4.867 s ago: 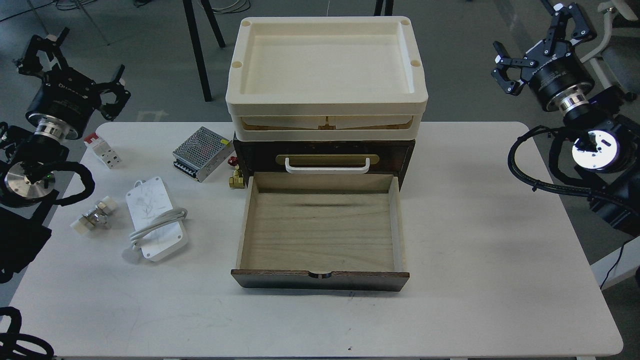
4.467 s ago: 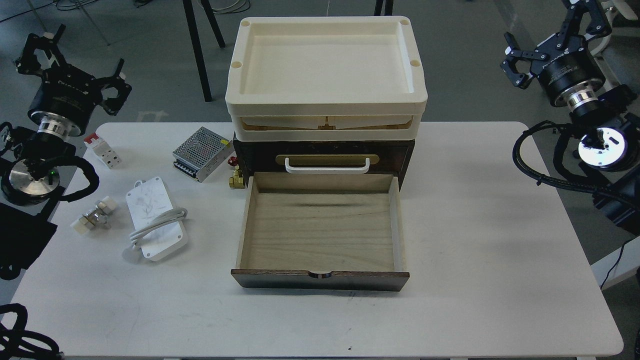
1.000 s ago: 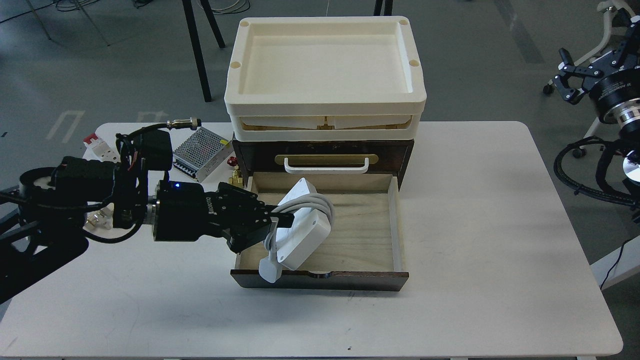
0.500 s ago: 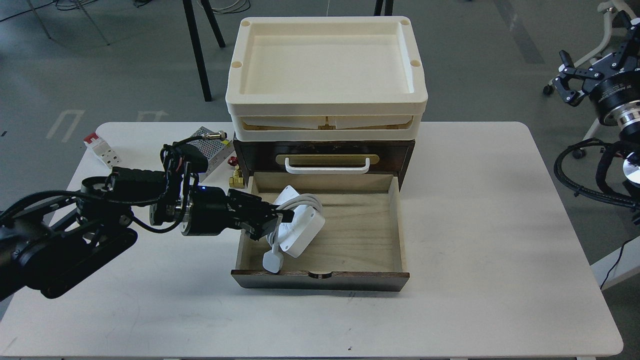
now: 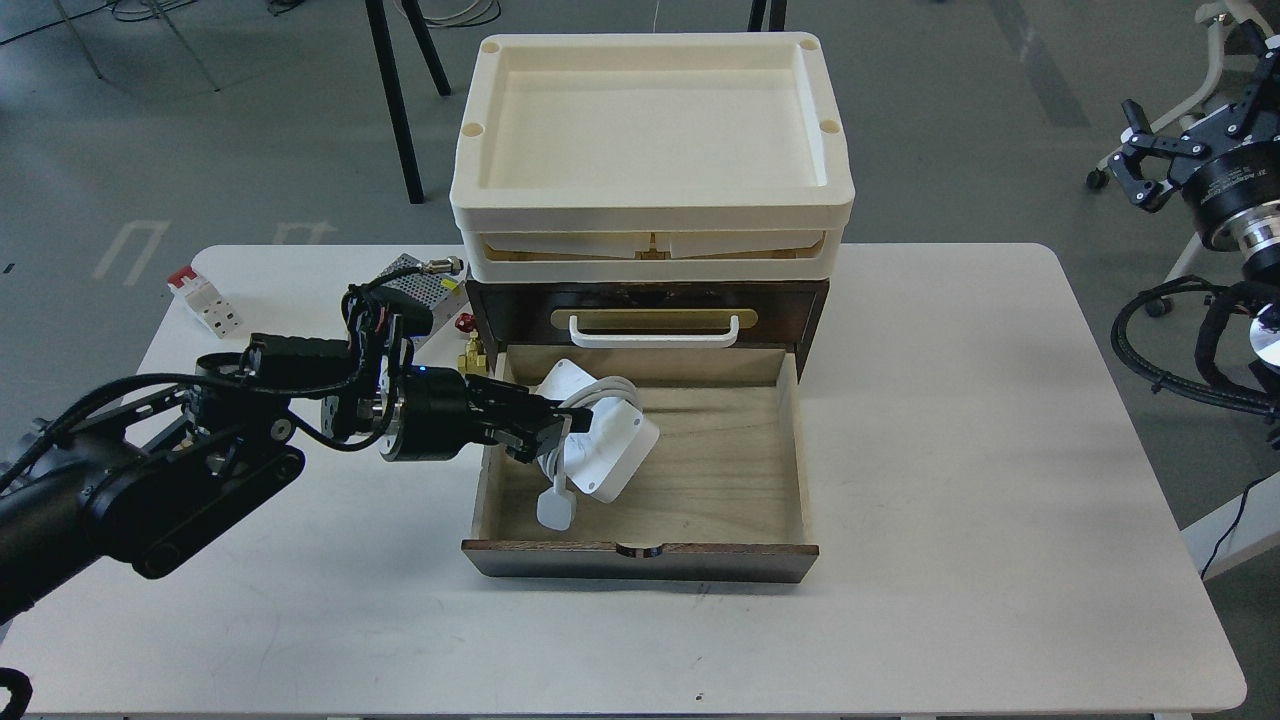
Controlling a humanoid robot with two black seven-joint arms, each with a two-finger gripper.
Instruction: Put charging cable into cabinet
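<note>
White table [image 5: 950,450] under the cabinet [image 5: 648,300]: I am holding the charging cable [image 5: 600,450] clamped in my left gripper [image 5: 548,432], tilted over the open drawer [image 5: 700,480], where its dangling plug [image 5: 555,510] could be snagging the front wall on release.

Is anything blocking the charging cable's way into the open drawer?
Nothing visible. The left gripper holds the charging cable tilted inside the pulled-out drawer of the cabinet, its plug dangling. The wooden floor below it is bare.
</note>
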